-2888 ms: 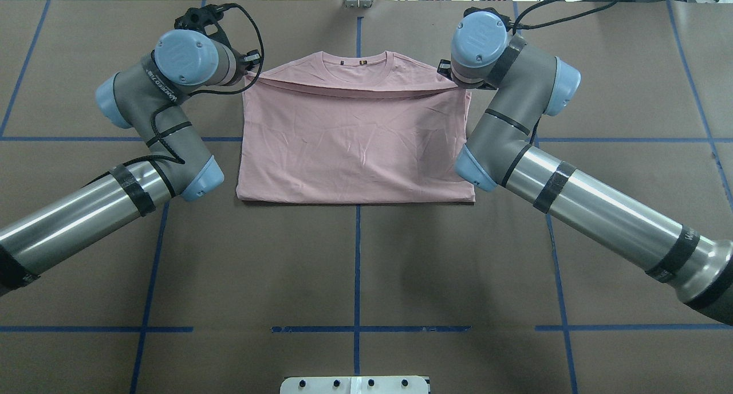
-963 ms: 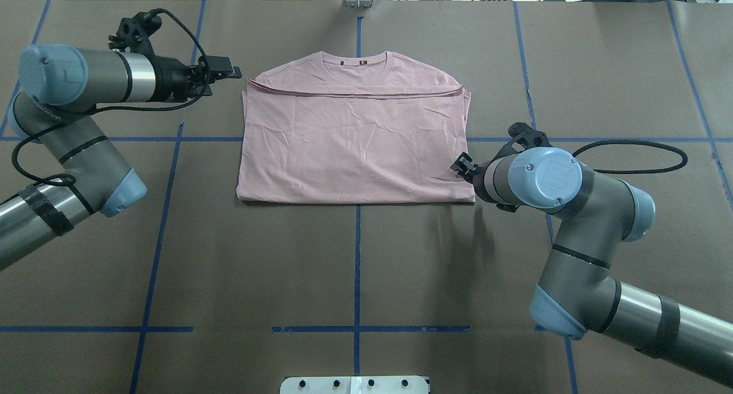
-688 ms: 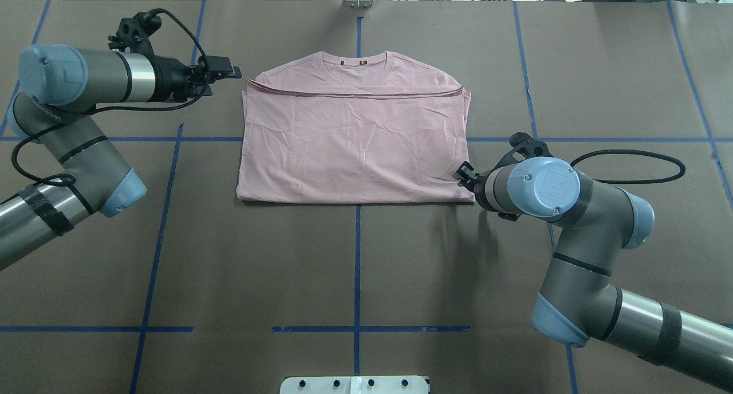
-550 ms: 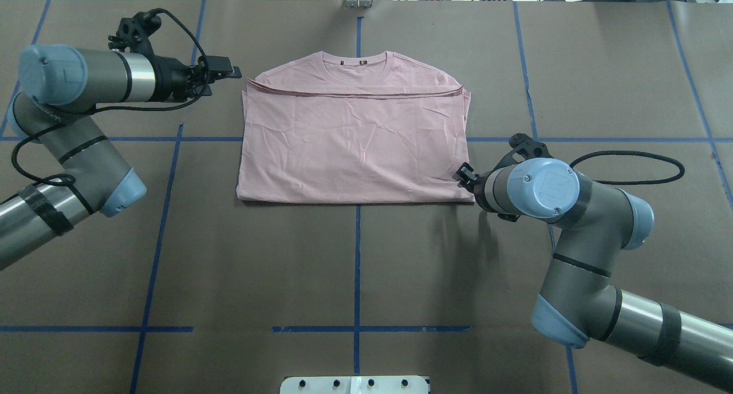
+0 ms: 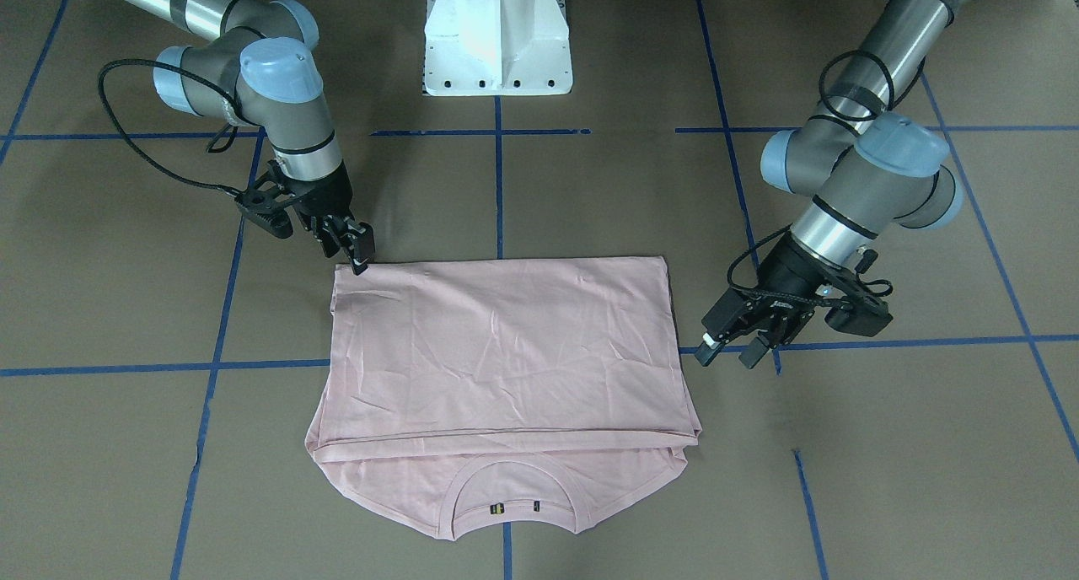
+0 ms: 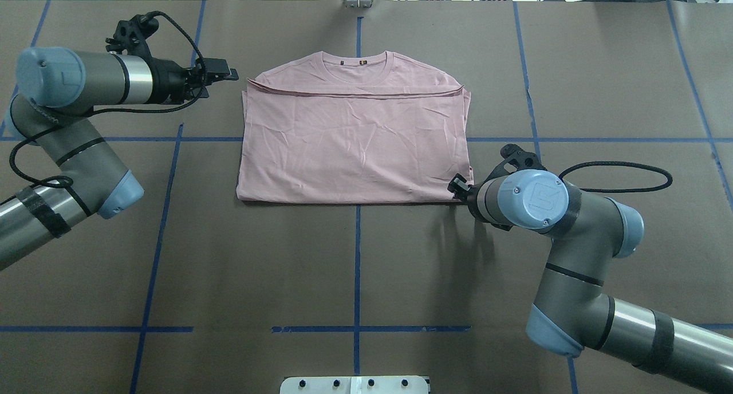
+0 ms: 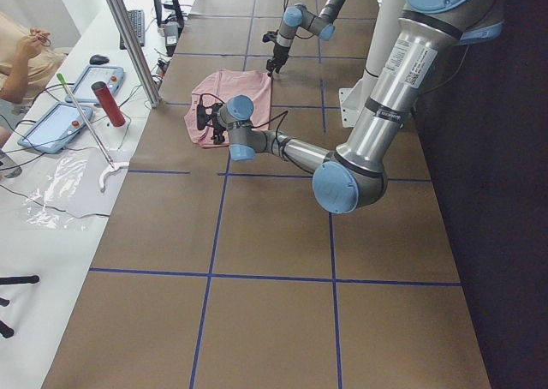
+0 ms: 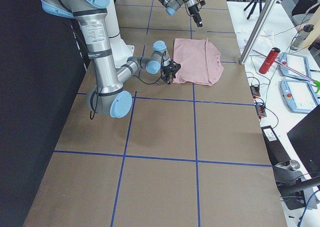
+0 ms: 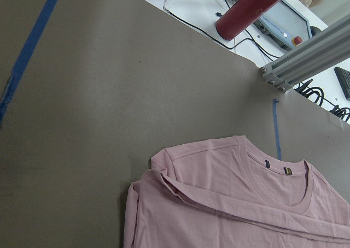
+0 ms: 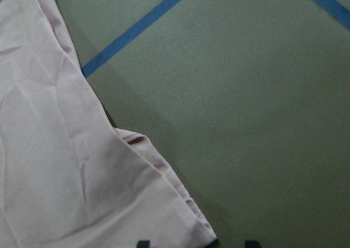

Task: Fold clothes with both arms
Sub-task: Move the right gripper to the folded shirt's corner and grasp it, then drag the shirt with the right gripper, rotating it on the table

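Right gripper (image 5: 360,255): fingers are standing apart, tips pointing down, clamping nothing.
Left gripper (image 5: 729,352): fingers are looking parted too, carrying nothing and hovering clear of the cloth.
Pale pink T-shirt (image 6: 355,148): it is lying flat on the brown table (image 6: 355,268), with the lower half doubled up toward the collar (image 6: 362,59). One near corner is sitting directly below the right gripper. The far shoulder corner is lying just ahead of the left gripper, near it but apart.
Shirt corner (image 10: 210,238): in the right wrist view it is showing between the two dark fingertips (image 10: 143,244), with stacked layers peeking out along the edge.
Step in hand: by my read, the right gripper is lining up to pinch that corner for the next fold, while the left one is waiting off its own corner.
Doing it well: go straight down so the corner keeps sitting between the fingers, bite a little inward of the edge, and close on every layer rather than the top one alone.
Watch for: tips nudging the cloth and bunching it. A one-layer grab would likely be peeling the fold open, and uneven lifting between the arms would be skewing the edge.
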Tool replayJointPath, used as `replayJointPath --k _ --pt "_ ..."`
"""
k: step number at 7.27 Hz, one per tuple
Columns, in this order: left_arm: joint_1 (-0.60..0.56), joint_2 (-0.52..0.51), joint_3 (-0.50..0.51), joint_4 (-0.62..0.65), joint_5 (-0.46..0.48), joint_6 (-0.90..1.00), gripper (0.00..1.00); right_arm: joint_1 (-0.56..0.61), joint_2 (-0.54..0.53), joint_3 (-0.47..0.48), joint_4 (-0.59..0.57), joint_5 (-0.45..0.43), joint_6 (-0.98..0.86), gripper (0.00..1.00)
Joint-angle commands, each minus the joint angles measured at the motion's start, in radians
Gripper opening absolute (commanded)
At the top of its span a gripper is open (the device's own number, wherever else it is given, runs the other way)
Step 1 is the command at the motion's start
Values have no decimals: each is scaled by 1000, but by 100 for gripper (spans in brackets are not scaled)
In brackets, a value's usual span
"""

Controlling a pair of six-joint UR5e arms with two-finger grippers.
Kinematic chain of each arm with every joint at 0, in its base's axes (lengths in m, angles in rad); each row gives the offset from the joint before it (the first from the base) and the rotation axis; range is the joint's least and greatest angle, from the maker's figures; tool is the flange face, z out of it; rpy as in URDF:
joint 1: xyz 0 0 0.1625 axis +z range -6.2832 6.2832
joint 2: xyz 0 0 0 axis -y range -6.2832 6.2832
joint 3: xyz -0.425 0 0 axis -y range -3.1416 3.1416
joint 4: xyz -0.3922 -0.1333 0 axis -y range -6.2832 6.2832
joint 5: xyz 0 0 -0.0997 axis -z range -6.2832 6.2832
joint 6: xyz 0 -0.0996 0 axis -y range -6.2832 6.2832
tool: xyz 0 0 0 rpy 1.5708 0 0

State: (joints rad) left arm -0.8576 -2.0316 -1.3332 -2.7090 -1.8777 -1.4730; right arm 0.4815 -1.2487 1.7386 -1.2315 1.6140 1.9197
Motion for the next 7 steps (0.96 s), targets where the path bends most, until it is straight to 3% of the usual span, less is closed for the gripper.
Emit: replayJointPath --k 1,2,3,7 --pt "0 -1 -1 0 0 -1 94 2 0 -4 -2 -2 -4 58" --pt "0 1 0 0 0 2 94 5 0 -4 -2 -2 -4 37" --pt "0 2 0 0 0 -1 94 11 2 -1 -2 -2 -5 3" --pt "2 2 3 0 0 2 94 31 5 24 -3 4 -7 0"
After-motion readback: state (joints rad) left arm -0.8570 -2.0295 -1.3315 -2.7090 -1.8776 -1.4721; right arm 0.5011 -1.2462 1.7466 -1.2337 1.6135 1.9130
